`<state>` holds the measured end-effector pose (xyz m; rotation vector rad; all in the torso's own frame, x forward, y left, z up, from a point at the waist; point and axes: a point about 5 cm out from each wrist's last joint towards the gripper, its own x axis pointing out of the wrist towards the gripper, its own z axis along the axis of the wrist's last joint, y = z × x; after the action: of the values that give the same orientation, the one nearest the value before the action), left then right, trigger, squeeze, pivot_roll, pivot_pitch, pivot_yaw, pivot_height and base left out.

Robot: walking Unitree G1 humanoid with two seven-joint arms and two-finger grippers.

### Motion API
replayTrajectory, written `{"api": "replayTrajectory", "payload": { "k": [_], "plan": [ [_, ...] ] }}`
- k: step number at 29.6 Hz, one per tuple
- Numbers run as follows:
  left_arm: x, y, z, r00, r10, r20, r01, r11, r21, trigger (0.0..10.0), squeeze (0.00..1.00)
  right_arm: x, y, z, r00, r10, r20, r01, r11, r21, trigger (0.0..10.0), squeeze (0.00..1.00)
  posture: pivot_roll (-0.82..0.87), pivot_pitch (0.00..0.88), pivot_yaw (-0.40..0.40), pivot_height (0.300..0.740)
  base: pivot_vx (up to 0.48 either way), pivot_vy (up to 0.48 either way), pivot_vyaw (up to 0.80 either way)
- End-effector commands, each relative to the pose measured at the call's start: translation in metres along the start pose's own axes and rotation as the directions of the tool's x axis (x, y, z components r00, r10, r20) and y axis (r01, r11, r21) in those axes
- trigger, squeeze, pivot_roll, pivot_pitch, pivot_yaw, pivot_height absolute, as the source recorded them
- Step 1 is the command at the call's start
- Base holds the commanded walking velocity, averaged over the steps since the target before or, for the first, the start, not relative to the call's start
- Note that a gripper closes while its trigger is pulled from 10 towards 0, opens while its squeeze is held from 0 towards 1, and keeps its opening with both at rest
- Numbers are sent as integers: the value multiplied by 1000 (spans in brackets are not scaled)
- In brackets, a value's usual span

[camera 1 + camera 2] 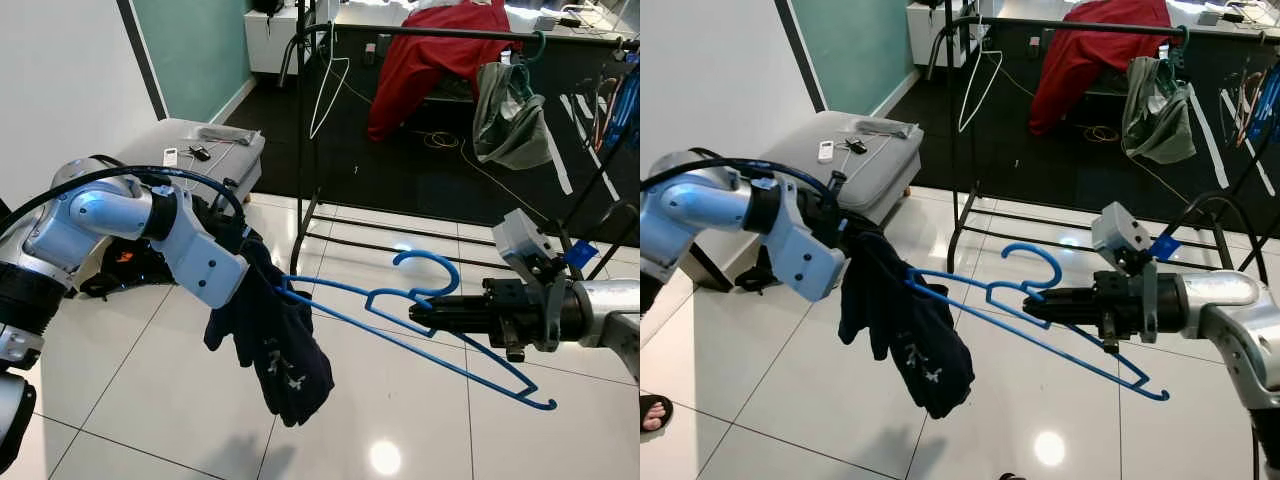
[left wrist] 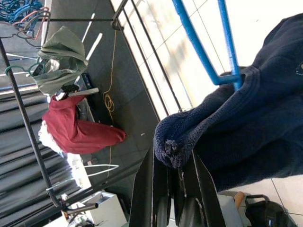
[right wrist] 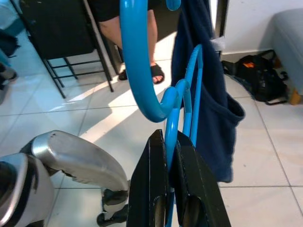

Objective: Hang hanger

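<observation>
Held low over the tiled floor (image 1: 150,400) in the left eye view, the blue hanger (image 1: 420,330) was pinched near its neck by the right end effector (image 1: 425,315), while the left end effector (image 1: 262,262) gripped the dark navy garment (image 1: 275,345) draped on its far end; the hanging seemed not yet done, the clothes rail (image 1: 450,35) standing well apart beyond open floor. Left wrist view showed black fingers (image 2: 161,189) pressed on the knit fabric, with rail and red garment (image 2: 75,127) far off. Right wrist view showed fingers (image 3: 149,189) clamping the blue wire below its hook.
</observation>
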<state>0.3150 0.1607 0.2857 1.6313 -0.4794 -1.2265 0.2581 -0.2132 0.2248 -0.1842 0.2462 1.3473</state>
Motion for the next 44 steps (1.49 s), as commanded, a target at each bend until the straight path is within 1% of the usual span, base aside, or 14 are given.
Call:
{"api": "replayTrajectory", "payload": {
  "k": [1, 4, 11, 14, 15, 17, 19, 20, 21, 22, 24, 27, 37, 44],
  "plan": [
    [0, 1, 3, 1000, -2, 10, 2, 1000, 13, 10000, 0, 6, 5, 2, 998, 55, 6, -55, 999, -1, 10000, 0, -42, 89, 41, 740, 0, 0, 0],
    [1, 2, 5, 1000, 0, 20, 0, 1000, 16, 10000, 0, 8, 6, 1, 997, 80, 2, -80, 997, 4, 10000, 0, -42, 89, 41, 740, 0, 0, 0],
    [3, 4, 8, 999, 4, 40, -5, 1000, 20, 10000, 0, 9, 3, 1, 997, 72, 0, -72, 997, -3, 10000, 0, -41, 90, 41, 740, 0, 0, 0],
    [5, 8, 17, 996, 21, 92, -23, 1000, 16, 10000, 0, 11, -5, 2, 1000, 12, 16, -12, 999, -34, 10000, 0, -38, 90, 42, 740, 0, 0, 0],
    [5, 8, 17, 996, 21, 92, -23, 1000, 16, 10000, 0, 11, -5, 2, 1000, 12, 16, -12, 999, -34, 10000, 0, -38, 90, 42, 740, 0, 0, 0],
    [8, 12, 32, 986, 34, 162, -35, 999, 1, 10000, 0, 15, -16, 5, 996, -83, 28, 85, 994, -75, 10000, 0, -38, 90, 42, 740, 0, 0, 0],
    [8, 12, 32, 986, 34, 162, -35, 999, 1, 10000, 0, 15, -16, 5, 996, -83, 28, 85, 994, -75, 10000, 0, -38, 90, 42, 740, 0, 0, 0],
    [9, 13, 38, 981, 34, 190, -32, 999, -12, 10000, 0, 17, -23, 7, 990, -140, 36, 142, 985, -93, 10000, 0, -38, 90, 42, 740, 0, 0, 0],
    [9, 13, 38, 981, 34, 190, -32, 999, -12, 10000, 0, 17, -23, 7, 990, -140, 36, 142, 985, -93, 10000, 0, -38, 90, 42, 740, 0, 0, 0],
    [10, 13, 42, 978, 32, 206, -27, 999, -28, 10000, 0, 19, -29, 8, 980, -194, 41, 197, 975, -102, 10000, 0, -37, 90, 44, 740, 0, 0, 0],
    [11, 12, 43, 979, 41, 201, -29, 998, -60, 10000, 0, 25, -32, 11, 971, -232, 62, 237, 966, -101, 10000, 0, -36, 89, 45, 740, 0, 0, 0],
    [13, 12, 41, 981, 52, 186, -38, 996, -78, 10000, 0, 28, -32, 12, 969, -238, 70, 244, 965, -96, 10000, 0, -34, 89, 43, 740, 0, 0, 0],
    [14, 11, 33, 988, 79, 130, -65, 992, -109, 10000, 0, 33, -34, 14, 959, -269, 87, 277, 957, -92, 10000, 0, -40, 87, 40, 740, 0, 0, 0],
    [12, 11, 34, 991, 82, 106, -68, 989, -133, 10000, 0, 34, -36, 16, 957, -273, 92, 282, 954, -103, 10000, 0, -42, 86, 39, 740, 0, 0, 0]
  ]
}}
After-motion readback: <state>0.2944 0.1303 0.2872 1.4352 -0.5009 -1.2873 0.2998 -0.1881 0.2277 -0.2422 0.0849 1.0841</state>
